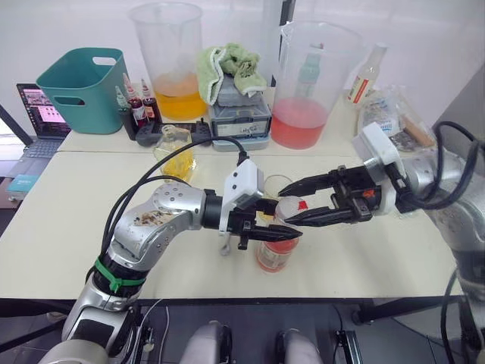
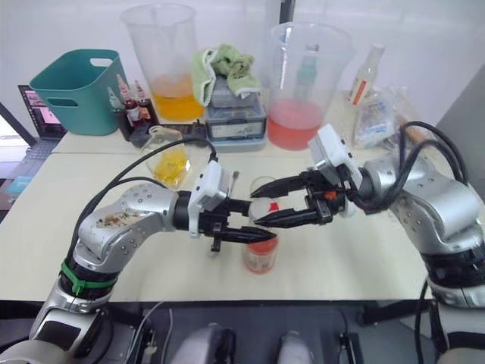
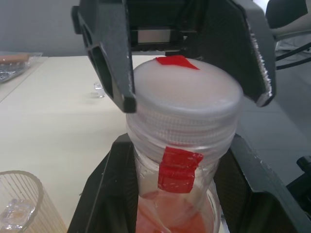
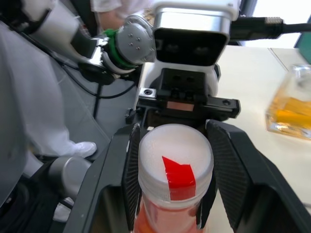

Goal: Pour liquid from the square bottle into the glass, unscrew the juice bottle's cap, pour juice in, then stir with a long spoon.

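The juice bottle [image 1: 274,256] holds red-orange liquid and stands on the table near the front edge. Its white cap [image 3: 187,104] carries a strip of red tape. My left gripper [image 1: 267,232] is shut on the bottle just below the cap. My right gripper [image 1: 287,205] comes in from the right, shut on the cap, with one finger on each side. The ribbed glass [image 1: 277,184] stands just behind the bottle. The square bottle [image 1: 176,154] with yellow liquid stands farther back left. A thin metal spoon [image 2: 234,179] lies partly hidden under my left gripper.
Along the back stand a teal bin [image 1: 79,87], a jug of orange liquid [image 1: 170,64], a grey box under a green cloth [image 1: 239,114] and a jug of pink liquid [image 1: 309,83]. Small dye bottles [image 1: 136,106] and packets [image 1: 394,114] sit there too.
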### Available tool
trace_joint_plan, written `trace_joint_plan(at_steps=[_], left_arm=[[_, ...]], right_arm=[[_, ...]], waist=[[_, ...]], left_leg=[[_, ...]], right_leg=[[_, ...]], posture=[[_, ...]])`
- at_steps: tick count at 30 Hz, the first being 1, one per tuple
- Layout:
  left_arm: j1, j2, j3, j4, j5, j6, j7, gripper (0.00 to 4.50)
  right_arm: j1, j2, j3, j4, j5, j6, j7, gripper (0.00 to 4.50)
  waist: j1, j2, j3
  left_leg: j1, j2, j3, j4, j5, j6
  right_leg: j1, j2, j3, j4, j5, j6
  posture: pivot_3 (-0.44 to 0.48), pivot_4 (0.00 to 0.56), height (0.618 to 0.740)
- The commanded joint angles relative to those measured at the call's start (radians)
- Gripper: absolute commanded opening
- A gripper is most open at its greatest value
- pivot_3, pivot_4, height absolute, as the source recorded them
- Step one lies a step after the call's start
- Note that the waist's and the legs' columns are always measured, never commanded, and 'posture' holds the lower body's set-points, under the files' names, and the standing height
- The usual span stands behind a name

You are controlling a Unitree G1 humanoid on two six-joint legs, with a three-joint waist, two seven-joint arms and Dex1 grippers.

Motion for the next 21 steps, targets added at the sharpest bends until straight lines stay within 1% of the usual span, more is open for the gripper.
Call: trace_joint_plan(at_steps=[1,3,5,7,10,12,13,14,16,17,18,19,21], left_arm=[[0.021,0.034,0.010,0.010,-0.019,0.058,0.001,1.60],[0.017,0.035,0.009,0.009,-0.023,0.064,0.005,1.60],[0.011,0.035,0.007,0.009,-0.028,0.069,0.012,1.60],[0.007,0.034,0.006,0.009,-0.032,0.072,0.016,1.60],[0.000,0.034,0.006,0.017,-0.038,0.073,0.015,1.60],[-0.005,0.031,0.004,0.024,-0.043,0.071,0.010,1.60],[-0.006,0.030,0.003,0.025,-0.045,0.070,0.008,1.60],[-0.008,0.027,0.001,0.030,-0.045,0.068,0.006,1.60],[-0.011,0.021,-0.005,0.036,-0.047,0.062,0.000,1.60],[-0.012,0.018,-0.008,0.038,-0.047,0.060,-0.002,1.60],[-0.013,0.013,-0.012,0.038,-0.048,0.059,-0.004,1.60],[-0.013,0.009,-0.015,0.039,-0.047,0.058,-0.003,1.60],[-0.011,0.003,-0.018,0.036,-0.047,0.057,-0.003,1.60]], right_arm=[[-0.108,0.003,0.036,0.125,-0.065,-0.058,0.186,1.65],[-0.154,-0.021,0.078,0.163,-0.055,-0.048,0.210,1.65],[-0.189,-0.039,0.085,0.181,-0.033,-0.025,0.212,1.65],[-0.207,-0.043,0.067,0.187,-0.018,0.002,0.212,2.68],[-0.203,-0.062,0.028,0.164,0.001,0.046,0.208,3.71],[-0.145,-0.089,-0.049,0.098,0.031,0.082,0.152,4.37],[-0.117,-0.099,-0.083,0.069,0.043,0.099,0.127,4.44],[-0.073,-0.106,-0.135,0.025,0.060,0.115,0.073,4.44],[0.044,-0.090,-0.248,-0.113,0.080,0.131,-0.082,4.44],[0.092,-0.081,-0.291,-0.173,0.089,0.138,-0.144,4.44],[0.149,-0.056,-0.331,-0.251,0.110,0.164,-0.247,4.44],[0.189,-0.039,-0.359,-0.308,0.147,0.199,-0.331,4.44],[0.249,-0.020,-0.396,-0.393,0.194,0.242,-0.443,4.44]], waist=[[-0.004,0.000,0.000],[-0.005,0.000,0.000],[-0.005,0.000,0.000],[-0.005,0.000,0.000],[-0.006,0.000,0.000],[-0.006,0.000,0.000],[-0.006,0.000,0.000],[-0.005,0.000,0.000],[-0.002,0.000,0.000],[-0.001,0.000,0.000],[0.001,0.000,0.000],[0.000,0.000,0.000],[0.001,0.000,0.000]], left_leg=[[0.000,0.000,0.000,0.000,0.000,0.000],[0.000,0.000,0.000,-0.001,0.000,0.000],[0.000,0.000,0.000,0.000,0.000,-0.001],[0.000,-0.001,0.000,-0.001,0.000,-0.001],[-0.001,-0.001,0.000,-0.001,0.000,-0.001],[-0.001,-0.001,0.000,-0.001,0.000,-0.001],[-0.001,-0.001,0.000,-0.001,0.000,-0.002],[-0.001,0.000,0.000,-0.001,0.000,-0.002],[-0.001,0.000,-0.001,-0.001,0.000,-0.002],[-0.001,-0.001,0.000,-0.001,-0.001,-0.004],[-0.001,-0.001,0.000,-0.002,-0.004,-0.008],[-0.001,-0.001,0.000,-0.002,-0.003,-0.009],[-0.001,0.000,0.000,-0.003,-0.003,-0.010]], right_leg=[[0.000,0.000,0.000,0.000,0.000,0.000],[-0.001,0.000,0.000,0.001,0.000,0.000],[-0.001,-0.001,0.000,0.001,0.000,0.000],[-0.001,-0.001,0.000,0.000,0.000,0.000],[-0.002,-0.002,0.000,0.000,0.000,0.000],[-0.001,-0.002,0.000,0.000,0.000,0.000],[-0.001,-0.002,0.000,0.000,0.000,0.000],[-0.001,-0.002,-0.001,0.000,0.000,0.000],[-0.001,-0.003,-0.001,0.000,0.000,0.000],[-0.001,-0.004,0.000,0.000,0.000,0.000],[-0.001,-0.005,0.000,0.000,0.000,0.000],[-0.001,-0.005,0.000,0.000,0.000,0.000],[-0.002,-0.005,0.000,0.001,0.000,0.000]], posture=[[0.000,0.150,0.739],[0.000,0.150,0.739],[0.000,0.150,0.739],[0.000,0.150,0.739],[0.000,0.150,0.739],[0.000,0.150,0.739],[0.000,0.150,0.739],[0.000,0.150,0.739],[0.000,0.150,0.739],[0.000,0.150,0.739],[0.000,0.150,0.739],[0.000,0.150,0.739],[0.000,0.150,0.739]])
